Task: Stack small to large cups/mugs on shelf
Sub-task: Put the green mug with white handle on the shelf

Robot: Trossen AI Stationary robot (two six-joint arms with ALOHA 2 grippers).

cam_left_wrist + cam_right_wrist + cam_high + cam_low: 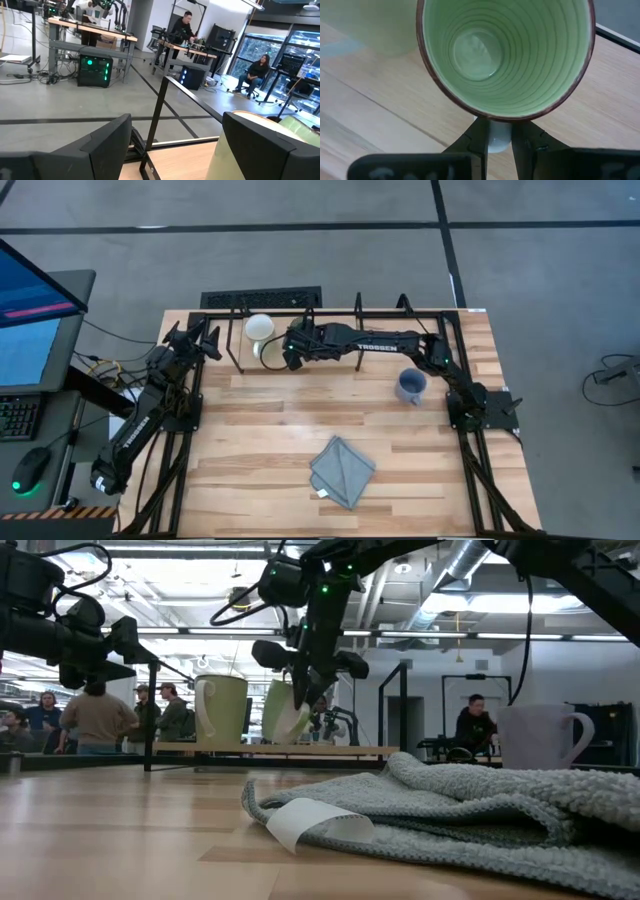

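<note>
The right gripper (499, 142) is clamped on the handle of the green-lined mug (506, 57), its fingers pinching the handle so the open mouth stays clear; in the overhead view that gripper (287, 352) hangs over the shelf (340, 315) at the back of the table (270, 440), just beside the white mug (259, 328), which already stands on the shelf board; from table level the held mug (285, 712) tilts beside the upright white one (222, 710), apparently on its way down next to it; the blue-grey mug (411, 385) waits on the tabletop, well apart from the shelf; the left gripper (199, 340) idles at the shelf's left end, fingers spread wide and empty; count: three mugs, one shelf, one folded cloth (342, 471), two arms.
</note>
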